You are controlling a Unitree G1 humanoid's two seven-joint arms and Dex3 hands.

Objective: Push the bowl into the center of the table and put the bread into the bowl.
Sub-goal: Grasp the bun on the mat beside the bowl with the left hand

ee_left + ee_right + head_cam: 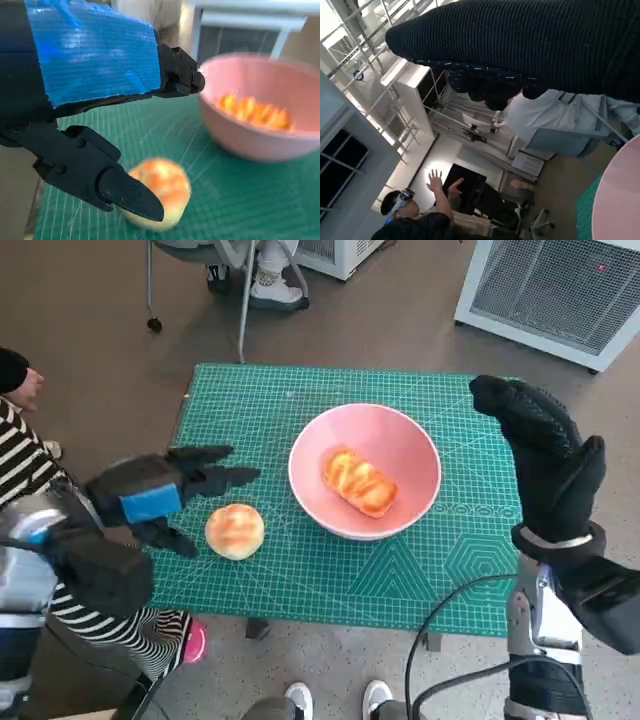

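While the left hand point(160, 498) hangs low over the counter point(480, 570) with its fingers point(225, 478) spread and nothing between them, the round bread roll point(235, 531) lies just beside it, on the side toward the bowl and a little nearer the robot. The left wrist view shows the same thing from behind: one dark finger point(125, 192) crosses in front of the roll point(165, 192) and another reaches above it, so the roll sits roughly within the open span of the hand, though whether any finger touches it I cannot tell. This is the relation that matters for the next move, as the roll is close to round and offers no long axis to line up with, so the hand need only settle over it and close.

Beyond the roll stands the pink bowl point(365, 472), about in the middle of the green mat, so the pushing looks done. It already holds a longer glazed piece of bread point(358, 482) lying slantwise (its ends point toward the far left and near right corners).

The right hand point(545, 455) is raised to the right of the bowl, gloved fingers extended and holding nothing, well apart from the roll; the left is plainly the nearer one for the pick.
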